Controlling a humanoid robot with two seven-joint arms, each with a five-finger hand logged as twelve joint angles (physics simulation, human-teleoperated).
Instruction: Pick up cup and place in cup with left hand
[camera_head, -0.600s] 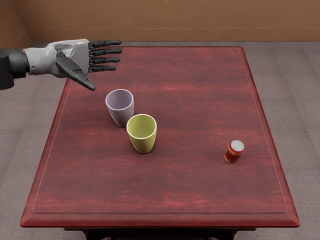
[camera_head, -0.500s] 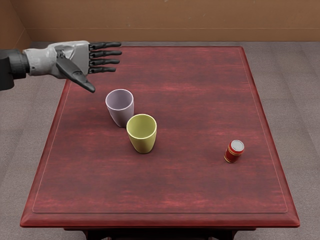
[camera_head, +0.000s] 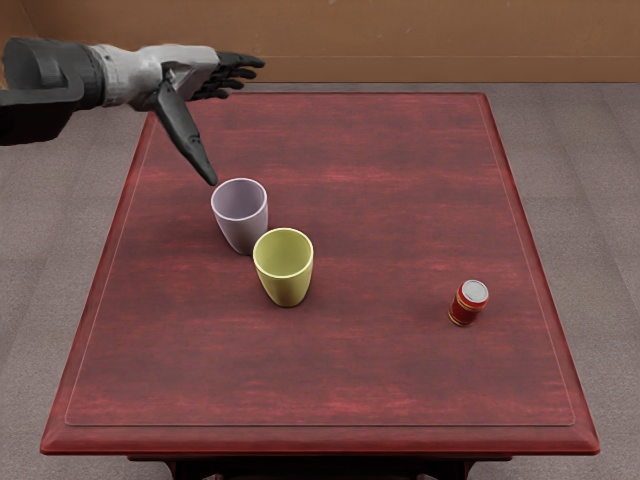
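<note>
1. Since the last pictures, the left hand (camera_head: 190, 70) has tipped and turned, so that its palm shows narrower and its thumb (camera_head: 187, 135) now points down towards the rim of the lavender cup (camera_head: 243, 227); whether thumb and rim touch, I cannot tell from this angle
2. Its fingers (camera_head: 240, 60) are extended, the thumb held well away from them, and nothing is grasped; this looks like shaping for a grip, with the pick-up still to come
3. The lavender cup stands upright on the tabletop (camera_head: 400, 375), open end up, just behind and to the left of the yellow-green cup (camera_head: 287, 286), also upright; neither has shifted, and nothing shows inside either one
4. Being nearer the hand, the lavender cup seems the likelier one to lift and nest in the other; the hand probably needs to come lower and straddle its wall, minding that a careless thumb could tip it into its neighbour
5. A red can with a silvery lid (camera_head: 466, 304) stands well apart to the right
</note>
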